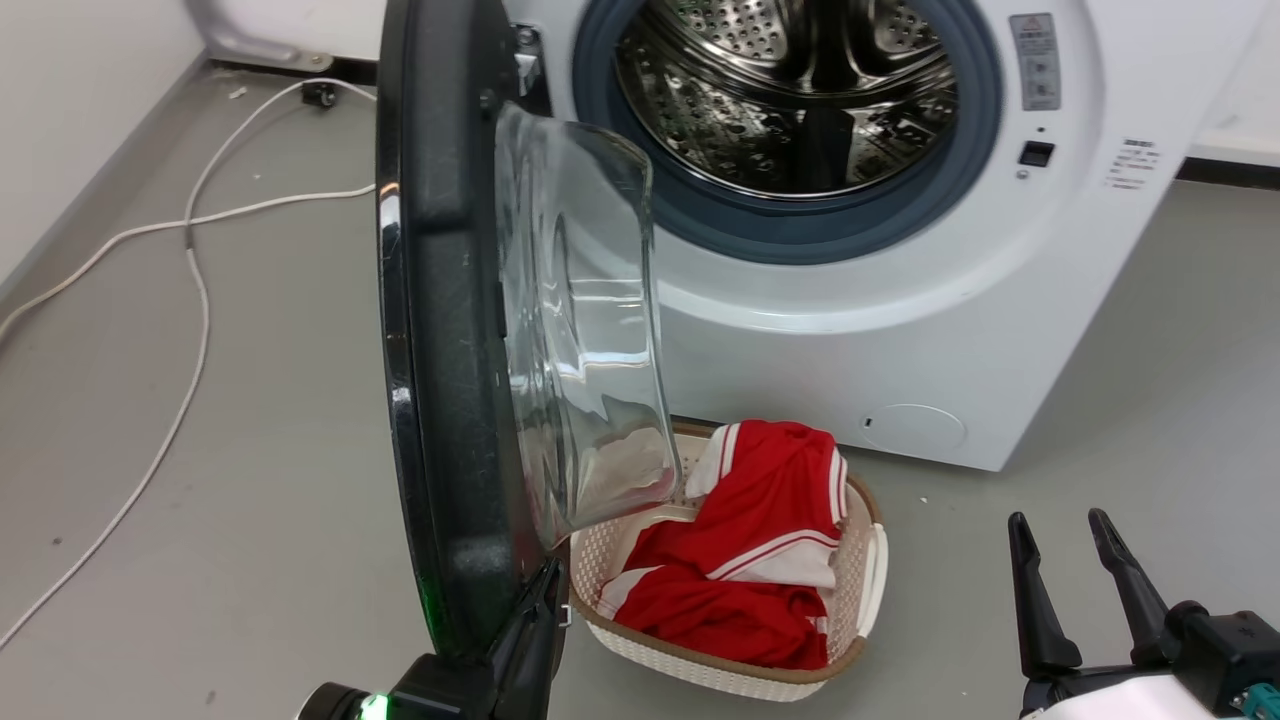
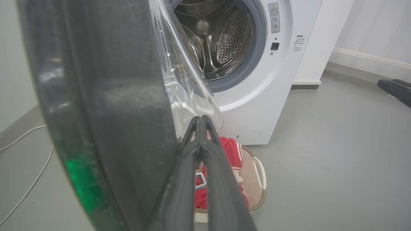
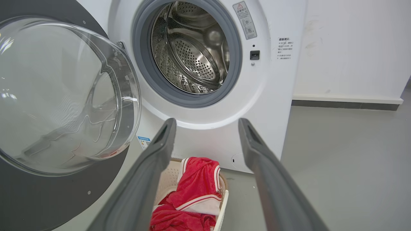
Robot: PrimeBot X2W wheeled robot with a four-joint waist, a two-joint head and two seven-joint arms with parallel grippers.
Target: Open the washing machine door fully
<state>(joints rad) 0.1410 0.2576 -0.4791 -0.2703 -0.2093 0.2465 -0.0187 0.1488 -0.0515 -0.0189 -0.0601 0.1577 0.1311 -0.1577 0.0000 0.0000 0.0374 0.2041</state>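
Note:
The washing machine door stands swung out from the white machine, edge-on in the head view, its clear glass bowl bulging to the right. My left gripper is shut, its fingers together and lying against the door's inner side at the lower rim; in the left wrist view the gripper points up beside the door. My right gripper is open at the lower right, apart from the door and holding nothing. The right wrist view shows the door's inner face to the left of that gripper.
The steel drum sits bare behind its grey rubber ring. A white laundry basket with red and white clothes stands on the floor under the door's glass. A white cable trails across the grey floor at left.

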